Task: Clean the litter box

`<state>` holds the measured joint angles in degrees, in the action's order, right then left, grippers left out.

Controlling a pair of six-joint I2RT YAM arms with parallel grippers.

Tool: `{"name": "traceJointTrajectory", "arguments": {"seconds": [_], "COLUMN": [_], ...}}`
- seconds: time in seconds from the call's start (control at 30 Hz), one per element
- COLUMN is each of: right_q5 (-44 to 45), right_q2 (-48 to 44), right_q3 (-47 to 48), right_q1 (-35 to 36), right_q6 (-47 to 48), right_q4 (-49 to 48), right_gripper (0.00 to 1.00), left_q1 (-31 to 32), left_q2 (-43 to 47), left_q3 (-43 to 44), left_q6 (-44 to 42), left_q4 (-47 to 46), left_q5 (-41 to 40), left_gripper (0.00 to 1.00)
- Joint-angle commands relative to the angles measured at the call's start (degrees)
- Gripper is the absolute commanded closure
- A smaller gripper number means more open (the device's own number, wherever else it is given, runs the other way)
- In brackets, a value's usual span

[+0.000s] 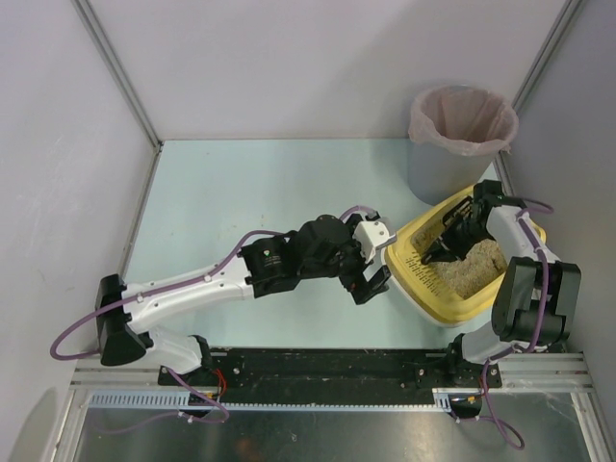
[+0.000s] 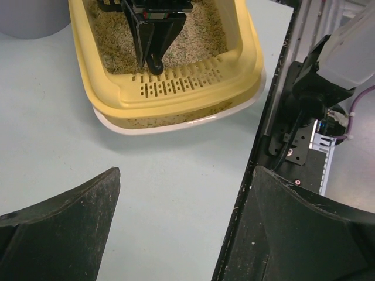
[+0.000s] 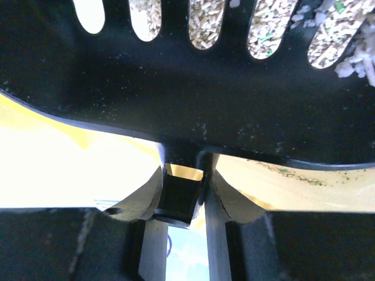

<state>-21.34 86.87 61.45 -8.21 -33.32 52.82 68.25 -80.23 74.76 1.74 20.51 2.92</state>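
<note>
Your left claw (image 1: 373, 279) hung spread and empty just left of the one litter box (image 1: 416, 289). The box sat on the desk's near right. Your right claw (image 3: 181, 187) pinched the single slotted scoop (image 3: 187, 105) inside it for sifting. One lined bin (image 1: 438, 173) stood just beyond.

Glossy yellow plastic litter box (image 2: 193, 100) holds rough beige granules (image 2: 205, 35).

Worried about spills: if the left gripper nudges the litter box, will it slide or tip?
Likely slides, not tips: the litter box is shallow and wide on the smooth table. The litter probably makes it heavy for its size. The scoop dipped inside might snag it.
</note>
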Motion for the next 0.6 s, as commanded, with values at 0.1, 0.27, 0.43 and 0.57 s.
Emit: {"name": "traceJointTrajectory", "arguments": {"seconds": [0.1, 0.27, 0.43, 0.57], "right_q5": [1.4, 3.0, 3.9, 3.4], "right_q2": [-3.0, -5.5, -7.1, -3.5], "right_q3": [0.8, 1.3, 1.7, 1.7], "right_q1": [-0.5, -0.7, 1.5, -3.0], "right_q6": [-3.3, -3.3, -4.3, -2.1], "right_q4": [-0.6, 1.5, 2.5, 4.5], "right_gripper": [1.00, 1.00, 1.00, 1.00], "left_q1": [0.3, 0.2, 0.3, 0.3], "left_q2": [2.6, 3.0, 2.8, 2.6], "left_q3": [0.3, 0.4, 0.3, 0.2], "left_q6": [1.0, 1.3, 1.5, 1.9], "left_q4": [-1.3, -1.3, -1.4, -1.4], "left_q5": [2.9, 3.4, 3.8, 4.2], "left_gripper": [0.01, 0.01, 0.01, 0.01]}}
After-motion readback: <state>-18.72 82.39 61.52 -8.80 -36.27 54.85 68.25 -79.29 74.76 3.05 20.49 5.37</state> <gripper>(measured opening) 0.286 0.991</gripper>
